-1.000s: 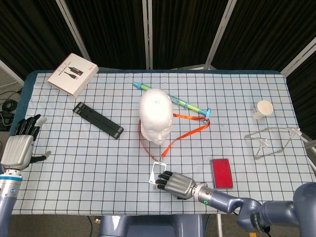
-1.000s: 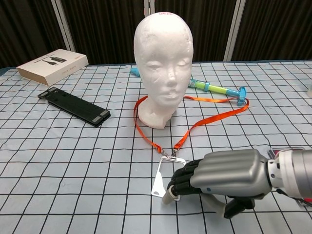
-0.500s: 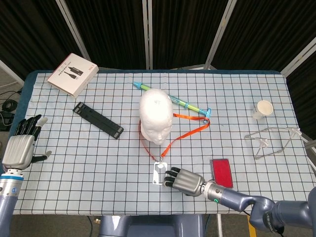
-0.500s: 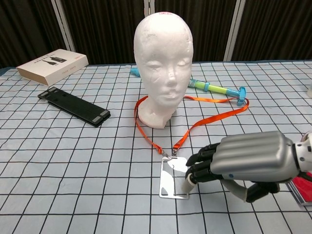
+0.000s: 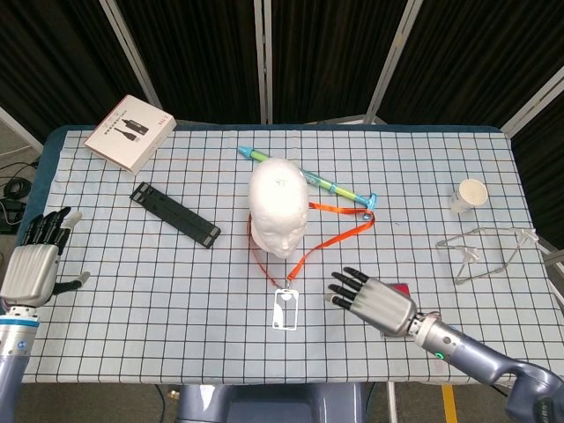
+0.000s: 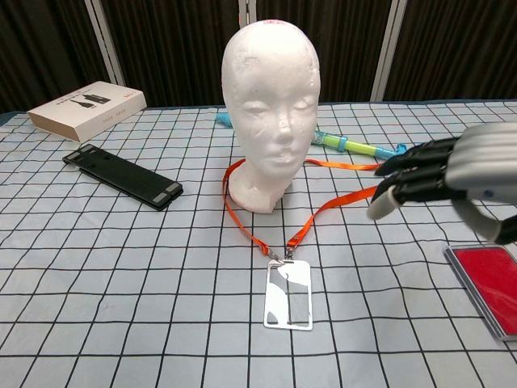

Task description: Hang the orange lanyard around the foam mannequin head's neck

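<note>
Orange lanyard (image 5: 330,231) lies looped around the foam mannequin head (image 5: 278,207) near the table's middle, its badge (image 5: 286,309) flat toward the front edge; right hand (image 5: 372,301) hovers empty, fingers spread; left hand (image 5: 33,264) open too; hanging seems done, so next is only withdrawing.

No writing can be read anywhere in these views. The white box (image 5: 129,133), lying well off to one side of the foam head (image 5: 278,207) near the table's far corner, carries a red band with pale lettering and a small dark printed picture, but the marks are too small to make out. The clear badge holder (image 6: 289,293) just in front of the foam head shows no legible print.
</note>
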Motion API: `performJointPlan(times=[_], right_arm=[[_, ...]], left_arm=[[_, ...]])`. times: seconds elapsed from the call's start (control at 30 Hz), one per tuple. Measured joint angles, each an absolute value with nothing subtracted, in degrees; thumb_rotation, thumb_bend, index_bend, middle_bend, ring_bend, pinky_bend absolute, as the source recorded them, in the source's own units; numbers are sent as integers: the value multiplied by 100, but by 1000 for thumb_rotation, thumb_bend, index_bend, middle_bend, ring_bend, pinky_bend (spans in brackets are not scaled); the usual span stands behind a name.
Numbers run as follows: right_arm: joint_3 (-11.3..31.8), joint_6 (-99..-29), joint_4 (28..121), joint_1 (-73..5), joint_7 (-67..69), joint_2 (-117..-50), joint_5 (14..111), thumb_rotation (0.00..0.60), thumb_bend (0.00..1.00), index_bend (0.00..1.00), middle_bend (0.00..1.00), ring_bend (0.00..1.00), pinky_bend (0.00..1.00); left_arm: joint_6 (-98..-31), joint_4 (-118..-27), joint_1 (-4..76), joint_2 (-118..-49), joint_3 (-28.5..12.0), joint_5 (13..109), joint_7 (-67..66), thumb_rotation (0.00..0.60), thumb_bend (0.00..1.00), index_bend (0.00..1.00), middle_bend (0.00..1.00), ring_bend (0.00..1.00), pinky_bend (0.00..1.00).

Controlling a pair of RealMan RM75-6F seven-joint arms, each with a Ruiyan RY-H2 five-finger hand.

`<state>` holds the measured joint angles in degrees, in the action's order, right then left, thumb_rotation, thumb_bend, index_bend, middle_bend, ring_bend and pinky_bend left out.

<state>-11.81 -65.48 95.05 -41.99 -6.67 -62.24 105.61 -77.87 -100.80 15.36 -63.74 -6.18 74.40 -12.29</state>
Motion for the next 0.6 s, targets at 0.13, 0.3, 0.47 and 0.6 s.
performJointPlan(times=[0.13,0.3,0.47,0.6], right_arm=[[-1148,-7402,9383,-3692,-617,-6013,10504,600,852,202,131,50,52],[-1016,-8540,9124,-2825,-389,-5954,10155,600,264,102,14,0,0],[-793,-9191,9003,-2060,-319,-6094,9485,600,0,0,0,0,0],[-660,-9291,9165,-1630,-249,-6233,9014,600,0,0,0,0,0]], left_arm=[[-7956,-10127,1410,-6344,-536,7582,-1218,600,197,0,0,0,0],[-8170,-10121,1182,-6288,-362,7796,-1073,600,198,0,0,0,0],[-8323,-10026,1002,-6268,-229,7969,-903,600,197,0,0,0,0],[-8413,-9949,902,-6279,-145,8141,-811,600,197,0,0,0,0]])
